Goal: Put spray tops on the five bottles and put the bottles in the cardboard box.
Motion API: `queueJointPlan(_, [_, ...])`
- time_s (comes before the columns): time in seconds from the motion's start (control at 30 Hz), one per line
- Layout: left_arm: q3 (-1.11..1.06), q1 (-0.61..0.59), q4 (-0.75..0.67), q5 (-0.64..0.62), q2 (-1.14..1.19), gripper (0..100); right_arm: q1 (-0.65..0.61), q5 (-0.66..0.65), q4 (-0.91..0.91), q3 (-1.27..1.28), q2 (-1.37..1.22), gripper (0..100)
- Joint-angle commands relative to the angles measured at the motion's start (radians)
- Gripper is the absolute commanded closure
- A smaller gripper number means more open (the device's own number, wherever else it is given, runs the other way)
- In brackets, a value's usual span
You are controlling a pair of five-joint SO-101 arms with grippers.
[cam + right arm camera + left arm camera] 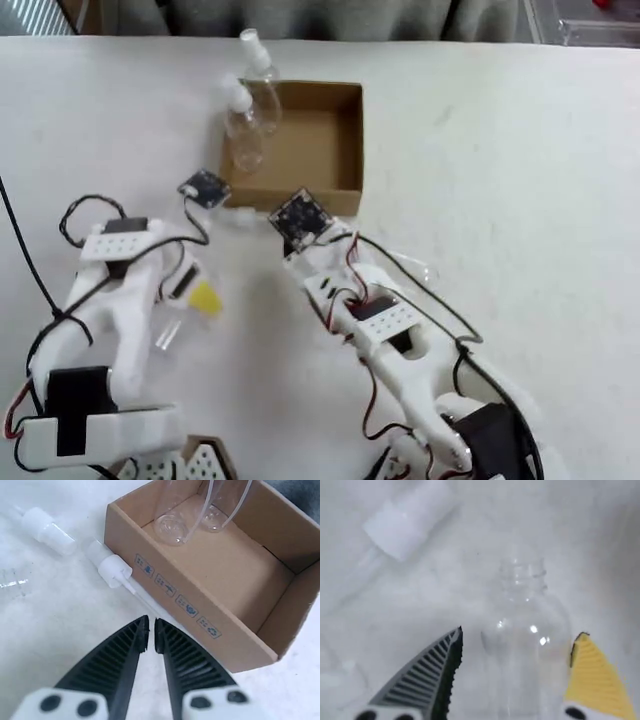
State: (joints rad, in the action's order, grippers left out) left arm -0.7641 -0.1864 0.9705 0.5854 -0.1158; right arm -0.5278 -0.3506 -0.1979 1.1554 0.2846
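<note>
A clear bottle [527, 630] without a top lies on the white table between the fingers of my left gripper [515, 655]. That gripper is open, its grey finger and yellow finger [205, 298] on either side of the bottle. A loose spray top [405, 522] lies beyond the bottle's neck. My right gripper [151, 632] is shut and holds nothing. It hangs just short of a spray top [107, 567] whose dip tube lies along the front wall of the cardboard box [200, 620]. Two capped bottles [250, 110] stand in the box [345, 140].
Another spray top [47, 527] lies farther from the box. A piece of clear bottle [10, 577] shows at that view's edge. The right arm [380, 320] stretches from the near edge toward the box. The right half of the box floor is bare.
</note>
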Motion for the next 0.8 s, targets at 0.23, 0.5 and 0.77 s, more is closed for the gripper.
queueJointPlan(0.23, [0.075,0.077,-0.037,-0.087,-0.002,67,0.012,0.003,0.005,-0.038,0.041,98.3])
queueJointPlan(0.5, [0.063,0.062,-0.060,-0.086,-0.002,67,0.012,0.003,0.005,-0.038,0.045,98.3])
queueJointPlan(0.77, [0.034,0.035,-0.057,-0.009,-0.012,67,0.012,0.003,0.005,-0.038,0.041,98.3])
